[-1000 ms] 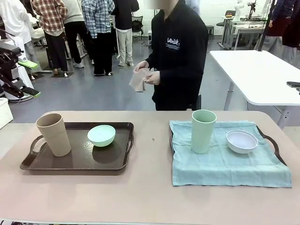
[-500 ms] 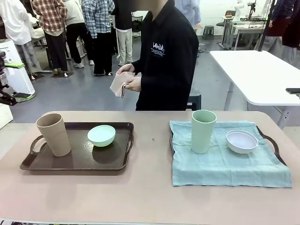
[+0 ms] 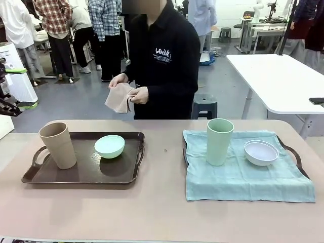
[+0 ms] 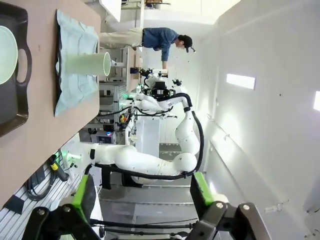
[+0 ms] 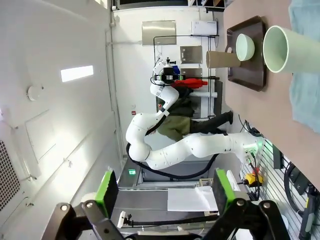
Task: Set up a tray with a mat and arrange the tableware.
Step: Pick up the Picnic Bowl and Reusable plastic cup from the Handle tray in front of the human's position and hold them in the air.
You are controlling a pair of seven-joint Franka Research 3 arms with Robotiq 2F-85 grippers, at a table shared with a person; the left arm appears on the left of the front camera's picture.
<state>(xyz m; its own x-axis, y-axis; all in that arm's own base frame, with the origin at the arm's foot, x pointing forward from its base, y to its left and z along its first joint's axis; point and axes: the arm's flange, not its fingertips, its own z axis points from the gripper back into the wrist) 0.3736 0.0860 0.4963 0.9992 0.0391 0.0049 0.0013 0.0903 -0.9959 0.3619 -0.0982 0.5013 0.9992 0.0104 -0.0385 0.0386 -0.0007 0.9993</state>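
Noted leftward shift of person (image 3: pixel 162 61) with tan cloth (image 3: pixel 119 98) at far side; tableware unmoved. Found tan cup (image 3: pixel 58 145), mint green bowl (image 3: pixel 109 146) on left tray (image 3: pixel 76 177); pale green cup (image 3: pixel 219 142), white bowl (image 3: pixel 260 152) on mat (image 3: pixel 243 179) over right tray (image 3: pixel 296 159). Found left gripper (image 4: pixel 141 192) and right gripper (image 5: pixel 165 192) spread wide, empty.

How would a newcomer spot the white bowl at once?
Find the tray draped with a teal cloth, on the right half of the table in the front view. Right of the tall pale green cup on it sits the white bowl, low and round; the other bowl is mint green, on the bare tray.
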